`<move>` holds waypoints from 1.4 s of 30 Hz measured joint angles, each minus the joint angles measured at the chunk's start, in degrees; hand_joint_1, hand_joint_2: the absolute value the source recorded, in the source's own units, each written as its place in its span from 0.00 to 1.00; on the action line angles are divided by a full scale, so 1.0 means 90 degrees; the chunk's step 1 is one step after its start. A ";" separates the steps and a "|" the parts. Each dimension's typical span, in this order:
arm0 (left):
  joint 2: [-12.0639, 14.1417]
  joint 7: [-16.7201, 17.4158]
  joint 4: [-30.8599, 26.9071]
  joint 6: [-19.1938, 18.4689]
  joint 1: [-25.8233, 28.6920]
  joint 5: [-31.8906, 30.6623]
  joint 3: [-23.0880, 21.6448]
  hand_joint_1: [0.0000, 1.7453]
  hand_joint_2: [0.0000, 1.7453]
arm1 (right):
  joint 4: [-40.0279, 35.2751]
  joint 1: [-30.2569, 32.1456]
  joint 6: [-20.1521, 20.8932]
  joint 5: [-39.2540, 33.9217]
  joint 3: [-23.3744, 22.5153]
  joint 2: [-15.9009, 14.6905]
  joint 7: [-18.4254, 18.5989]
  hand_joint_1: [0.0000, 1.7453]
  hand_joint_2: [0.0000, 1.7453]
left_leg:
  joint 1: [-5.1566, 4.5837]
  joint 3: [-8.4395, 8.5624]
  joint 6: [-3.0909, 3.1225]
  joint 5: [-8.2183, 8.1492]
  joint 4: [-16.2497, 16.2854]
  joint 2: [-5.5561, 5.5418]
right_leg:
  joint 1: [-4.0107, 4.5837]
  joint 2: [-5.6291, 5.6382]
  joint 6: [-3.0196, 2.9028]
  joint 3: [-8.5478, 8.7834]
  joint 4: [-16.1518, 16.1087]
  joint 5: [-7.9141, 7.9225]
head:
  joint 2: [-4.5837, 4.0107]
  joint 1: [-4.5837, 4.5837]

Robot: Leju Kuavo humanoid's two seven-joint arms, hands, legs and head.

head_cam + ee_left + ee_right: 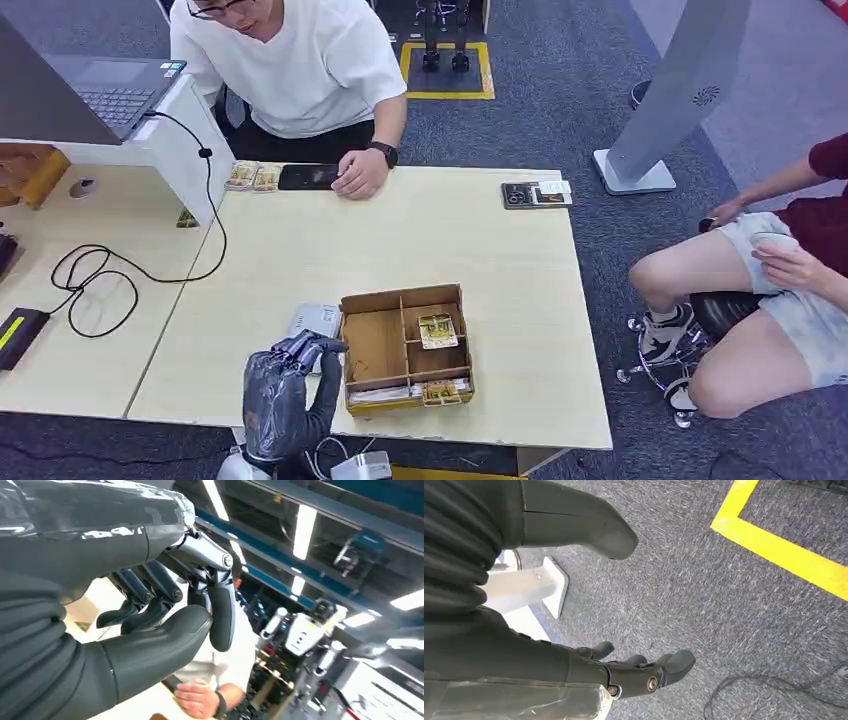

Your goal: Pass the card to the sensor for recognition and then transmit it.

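Observation:
A cardboard box (400,296) with several compartments sits near the table's front edge. One yellow-printed card (437,330) lies in its right middle compartment, and more cards (440,392) fill the front slot. The flat grey sensor (312,320) lies just left of the box, partly hidden by my left hand (283,395). That hand is raised over the front edge with its fingers (150,605) loosely bent and nothing in them. Low beside my body, my right hand (634,672) hangs over grey carpet, fingers apart and empty.
Across the table (480,250) a person in a white shirt rests a hand (360,175) by a black phone (308,177), with cards (252,176) beside it. A dark card holder (536,194) lies far right. A laptop (110,95) and cable (100,280) are left; a seated person (760,290) is right.

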 joint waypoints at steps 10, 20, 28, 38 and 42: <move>-0.0158 0.0107 0.0005 0.0000 0.0038 0.0418 0.0194 1.00 1.00 | -0.0056 0.0040 0.0022 -0.0007 0.0083 0.0015 0.0007 0.00 1.00 | 0.0000 0.0000 0.0000 0.0000 0.0000 0.0001 | 0.0000 0.0001 0.0000 -0.0002 0.0000 0.0000 | 0.0000 -0.0002; -0.0105 0.0319 0.0070 0.0000 -0.0202 0.0723 0.0194 0.33 1.00 | -0.0056 0.0005 -0.0015 0.0226 0.0073 0.0015 -0.0094 0.00 1.00 | 0.0000 0.0001 0.0000 0.0000 0.0000 0.0001 | 0.0000 0.0001 0.0000 -0.0001 0.0000 0.0000 | 0.0000 -0.0002; 0.0009 -0.1774 0.0070 0.0000 -0.0156 0.1189 0.0189 0.00 1.00 | 0.0012 -0.0114 -0.0010 0.0661 -0.0250 0.0015 -0.0559 0.00 1.00 | 0.0000 0.0000 0.0000 -0.0001 0.0000 0.0001 | 0.0000 0.0001 0.0000 -0.0002 0.0000 -0.0001 | 0.0000 0.0000; 0.0252 -0.2584 0.0070 0.0000 -0.0029 0.1685 -0.0090 0.00 1.00 | 0.0036 -0.0135 0.0049 0.0634 -0.0500 0.0015 -0.0680 0.00 1.00 | 0.0000 0.0001 0.0000 0.0000 0.0000 0.0001 | 0.0000 0.0001 0.0000 -0.0002 0.0000 0.0000 | 0.0000 -0.0002; 0.0379 -0.2650 0.0070 0.0000 -0.0038 0.1702 -0.0241 0.00 1.00 | 0.0034 -0.0135 0.0102 0.0612 -0.0522 0.0015 -0.0680 0.00 1.00 | 0.0000 0.0001 0.0000 0.0000 0.0000 0.0002 | 0.0000 0.0001 0.0000 -0.0002 0.0000 0.0000 | 0.0000 0.0000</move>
